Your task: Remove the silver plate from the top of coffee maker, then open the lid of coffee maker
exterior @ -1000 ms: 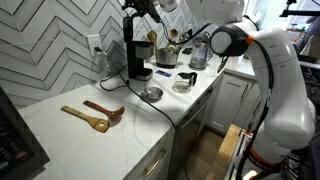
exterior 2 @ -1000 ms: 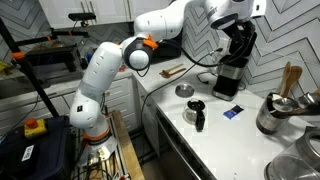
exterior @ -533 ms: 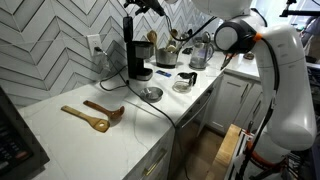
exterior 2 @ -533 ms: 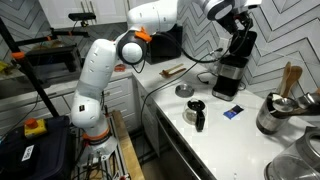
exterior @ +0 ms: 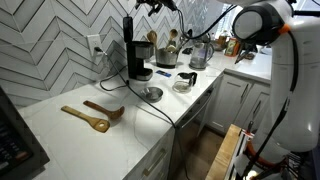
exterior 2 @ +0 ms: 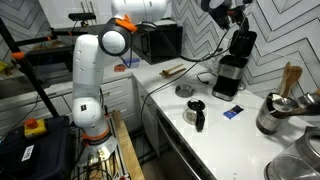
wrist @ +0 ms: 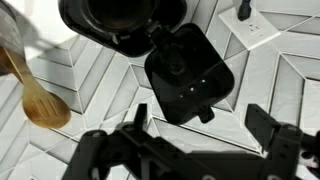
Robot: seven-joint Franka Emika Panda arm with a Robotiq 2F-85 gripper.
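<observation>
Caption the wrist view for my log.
Open tool hovers above the black coffee maker, wooden spoon at the left edge.

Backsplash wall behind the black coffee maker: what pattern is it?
White herringbone tile on the backsplash wall, clearest in an exterior view.

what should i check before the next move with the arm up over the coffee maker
1. silver plate off the coffee maker, lying on the counter: ok
2. lid swung up, round basket exposed in the wrist view: ok
3. claw open with nothing in it: ok
4. claw above the machine, not touching it: ok
5. lid will hold up by itself: cannot tell
</observation>
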